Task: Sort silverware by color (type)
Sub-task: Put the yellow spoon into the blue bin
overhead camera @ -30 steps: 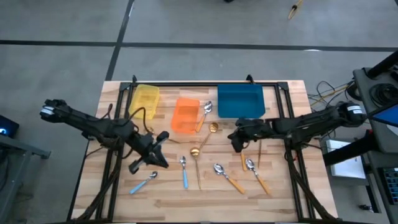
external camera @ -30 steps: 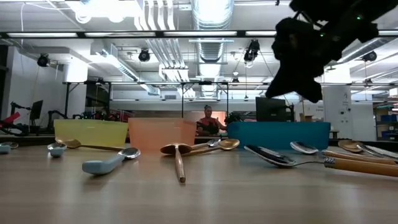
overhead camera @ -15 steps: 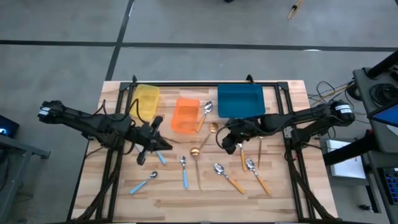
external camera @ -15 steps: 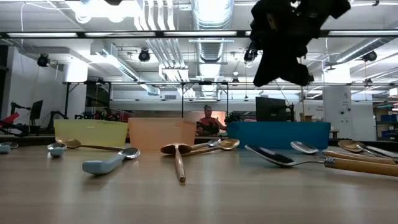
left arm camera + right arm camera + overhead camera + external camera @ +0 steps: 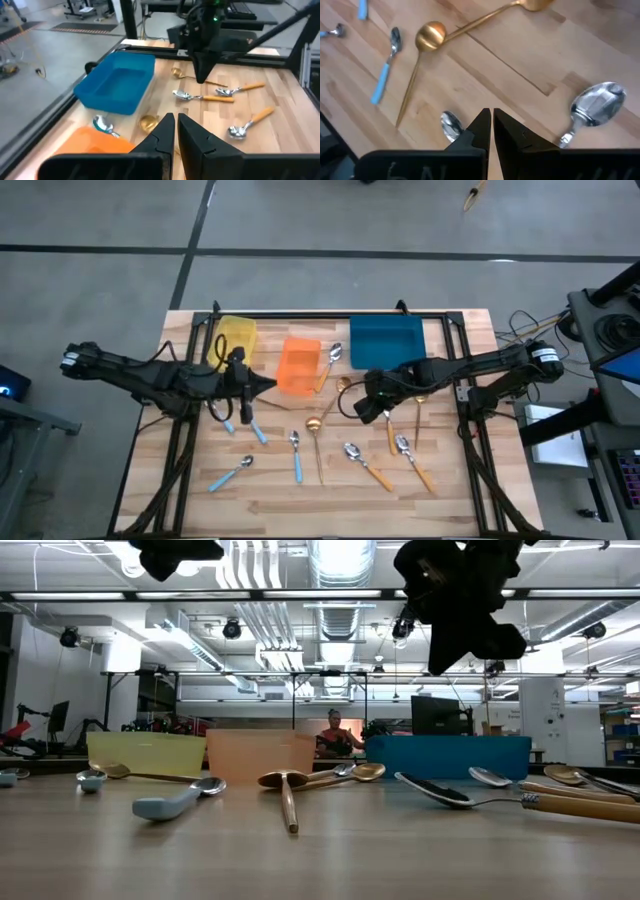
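Observation:
Several small spoons lie flat on the wooden table (image 5: 450, 490). Blue-handled ones (image 5: 255, 430) (image 5: 297, 458) (image 5: 230, 473) lie left of centre, gold ones (image 5: 315, 425) (image 5: 343, 387) in the middle, and orange-handled ones (image 5: 368, 467) (image 5: 413, 461) at the right. My left gripper (image 5: 258, 385) is shut and empty in the air, between the yellow bin and the orange bin, pointing toward the table's right. My right gripper (image 5: 364, 408) is shut and empty, above the table just near of the blue bin. Its wrist view looks down on a gold spoon (image 5: 431, 35).
A yellow bin (image 5: 235, 340), an orange bin (image 5: 298, 366) and a blue bin (image 5: 387, 342) stand in a row at the far side. A spoon (image 5: 333, 356) lies beside the orange bin. A black frame (image 5: 330, 315) runs along the table's edges.
My left gripper has gone toward the far edge, from the near-left spoons to beside the orange bin, and has turned toward the right. A blue-handled spoon now shows on the table where it stood. My right gripper has shifted a little toward the table's left.

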